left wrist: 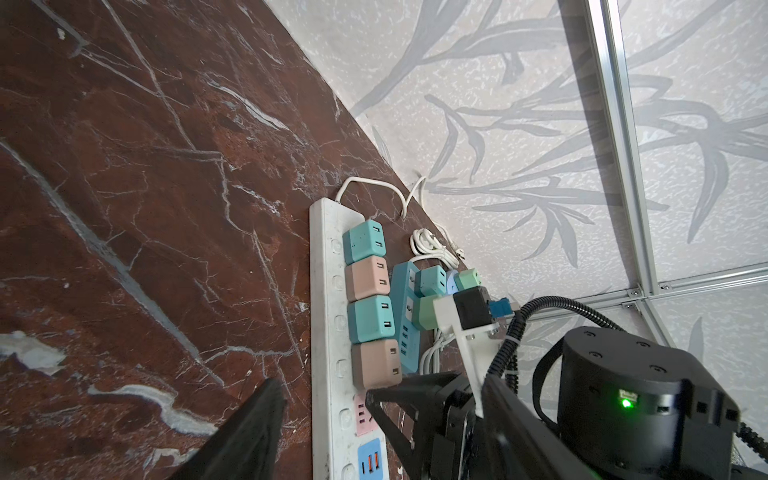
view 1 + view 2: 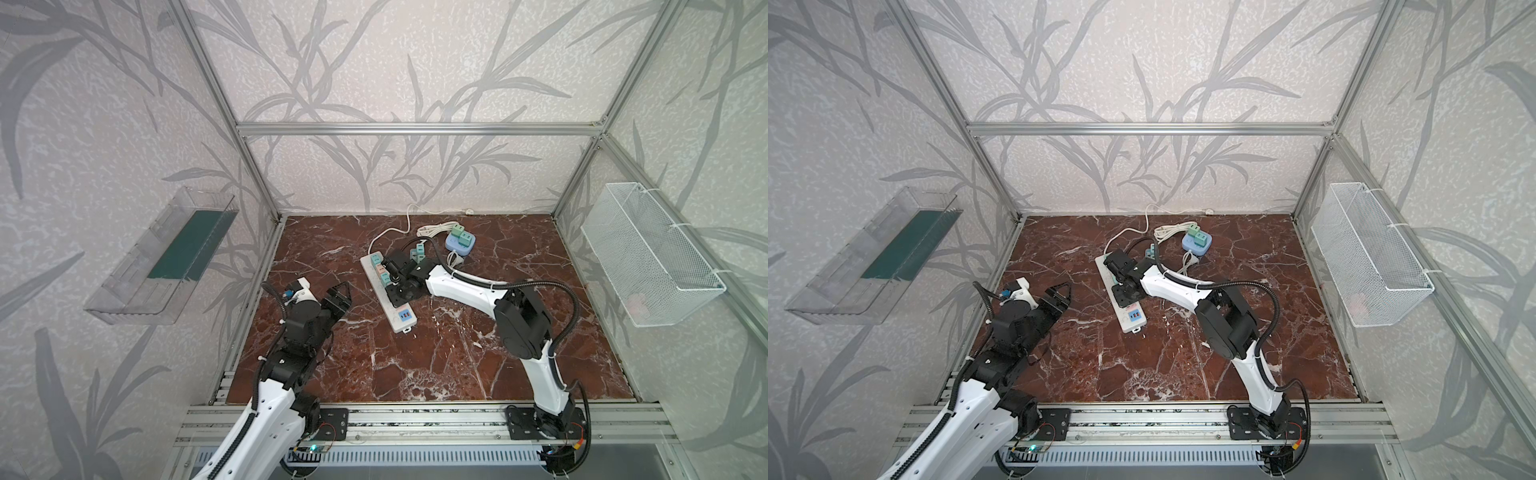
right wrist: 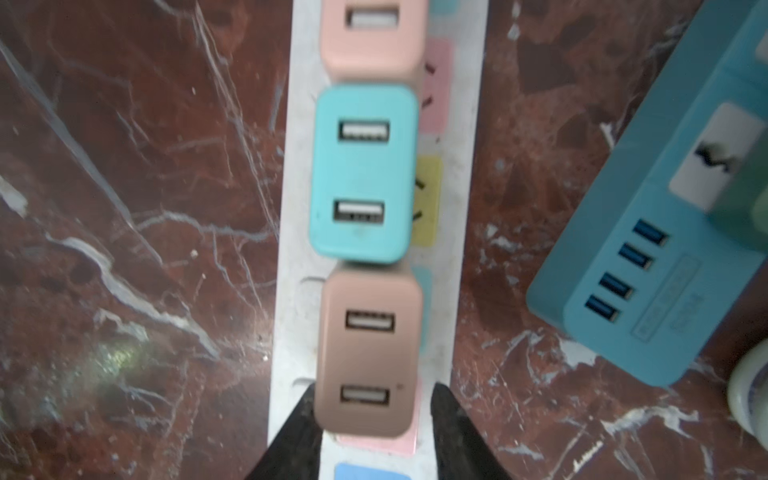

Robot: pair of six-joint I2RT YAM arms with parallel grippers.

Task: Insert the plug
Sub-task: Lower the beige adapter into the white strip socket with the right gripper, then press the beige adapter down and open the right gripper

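While the left gripper point(image 2: 343, 297) hangs over the left part of the marble table point(image 2: 415, 374) with its jaws wide and nothing between them, the work sits to its right, at the white power strip point(image 2: 374, 280). That strip lies flat and slantwise in both top views, long axis running from far left to near right, with four cube chargers point(image 1: 368, 282) in a row along it. Last in the row, toward the strip's USB panel point(image 1: 372, 461), is the tan plug point(image 3: 368, 353), touching the teal plug point(image 3: 363, 174) beside it and level with its neighbours in the left wrist view, so it looks seated, though its prongs are hidden. Directly over it the right gripper point(image 3: 374, 399) points down, its fingers point(image 3: 453, 432) astride the plug across the strip's width: one seems to touch, the other shows a sliver of pink socket point(image 3: 401, 446) between itself and the plug, so the jaws stand narrowly parted, not clamped. Further right a blue hub point(image 3: 648, 249) lies just beside the strip. The right arm is by far the nearer, and the plug lies straight below it, so I judge any next move, press or retreat, should keep to that vertical line to avoid tilting the plug.
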